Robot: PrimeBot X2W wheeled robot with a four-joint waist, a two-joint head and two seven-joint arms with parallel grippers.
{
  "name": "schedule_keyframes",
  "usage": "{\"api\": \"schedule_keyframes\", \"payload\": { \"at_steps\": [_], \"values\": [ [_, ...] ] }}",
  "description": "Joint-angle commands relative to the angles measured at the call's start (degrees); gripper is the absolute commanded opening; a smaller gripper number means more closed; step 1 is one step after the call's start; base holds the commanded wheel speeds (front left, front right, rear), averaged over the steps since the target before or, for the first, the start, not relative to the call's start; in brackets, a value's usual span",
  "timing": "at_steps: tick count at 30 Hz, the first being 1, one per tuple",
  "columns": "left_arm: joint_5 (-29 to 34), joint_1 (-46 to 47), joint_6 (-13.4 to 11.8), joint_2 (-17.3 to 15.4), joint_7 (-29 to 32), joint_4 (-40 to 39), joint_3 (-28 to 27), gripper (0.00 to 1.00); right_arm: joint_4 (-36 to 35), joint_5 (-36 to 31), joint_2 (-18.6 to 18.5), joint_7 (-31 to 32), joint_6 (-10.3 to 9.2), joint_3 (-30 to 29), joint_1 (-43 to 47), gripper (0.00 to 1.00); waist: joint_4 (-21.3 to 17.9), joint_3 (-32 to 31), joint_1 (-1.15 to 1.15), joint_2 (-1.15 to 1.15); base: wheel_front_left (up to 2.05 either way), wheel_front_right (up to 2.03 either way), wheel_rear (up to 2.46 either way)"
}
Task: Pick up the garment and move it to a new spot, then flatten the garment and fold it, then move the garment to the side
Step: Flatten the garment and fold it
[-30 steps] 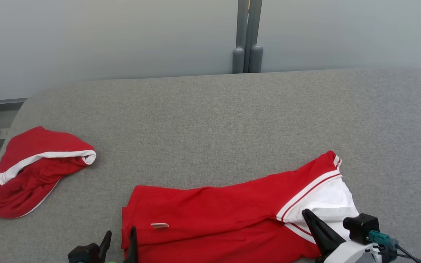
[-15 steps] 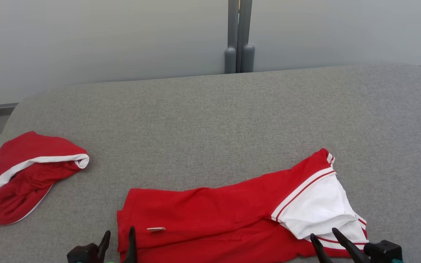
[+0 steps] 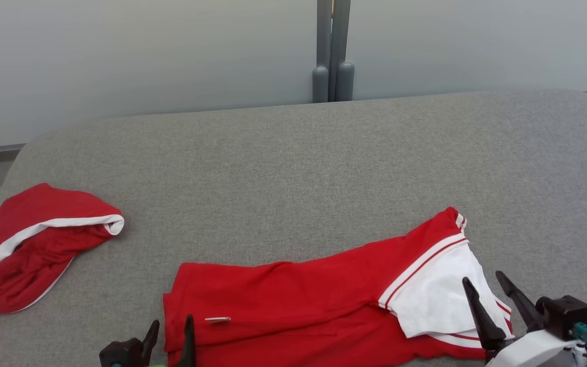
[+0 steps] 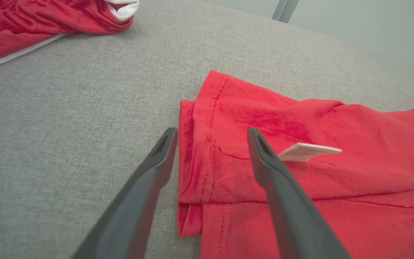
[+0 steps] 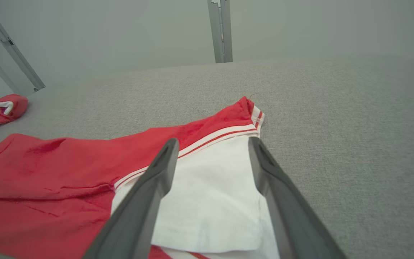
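The left gripper (image 3: 172,320) and right gripper (image 3: 481,277) both gape, empty, at either end of the garment (image 3: 298,300). The left wrist view gives its tag (image 4: 309,151) close up; the right wrist view, its white panel (image 5: 210,201).

Left gripper (image 3: 171,322): two long, tapered dark-grey fingers (image 4: 149,180), recessed slot near each tip, black base (image 3: 120,352). Right gripper (image 3: 481,277): same slim pointed fingers, white forearm shell (image 3: 528,351), boxy black camera block (image 3: 563,311), teal connector (image 3: 586,334).
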State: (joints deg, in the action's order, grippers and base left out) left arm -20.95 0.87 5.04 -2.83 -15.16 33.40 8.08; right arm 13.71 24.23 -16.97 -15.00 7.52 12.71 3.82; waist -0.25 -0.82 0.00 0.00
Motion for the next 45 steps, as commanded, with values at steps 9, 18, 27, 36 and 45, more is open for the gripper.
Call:
{"api": "schedule_keyframes", "payload": {
  "at_steps": [9,18,27,36,45],
  "values": [
    [2.84,1.22,0.13,-0.17,0.04,-2.53,1.13,1.00,13.44,-3.04,1.23,-0.20,-0.07,-5.43,-8.36,1.00,2.87,1.69,0.00,0.00,0.00,0.00,0.00],
    [4.12,2.76,0.36,-0.17,0.05,-3.37,1.00,1.00,24.92,-0.94,1.81,-0.16,-0.07,-5.36,-13.91,1.00,4.78,5.28,0.00,0.00,0.00,0.00,0.00],
    [4.39,4.06,0.41,-0.17,0.05,-3.76,1.44,1.00,33.12,3.99,2.84,0.05,-0.07,-1.52,-16.95,1.00,6.28,7.21,0.00,0.00,0.00,0.00,0.00],
    [5.14,3.84,0.42,-0.17,0.04,-3.91,0.75,1.00,32.85,11.29,4.05,1.82,0.27,8.01,-17.08,1.00,6.57,7.30,0.00,0.00,0.00,0.00,0.00],
    [4.49,4.04,0.49,-0.17,0.05,-3.96,1.13,1.00,32.79,17.63,1.54,2.24,0.24,15.32,-17.84,0.00,6.64,7.14,0.00,0.00,0.00,0.00,0.00]
  ]
}}
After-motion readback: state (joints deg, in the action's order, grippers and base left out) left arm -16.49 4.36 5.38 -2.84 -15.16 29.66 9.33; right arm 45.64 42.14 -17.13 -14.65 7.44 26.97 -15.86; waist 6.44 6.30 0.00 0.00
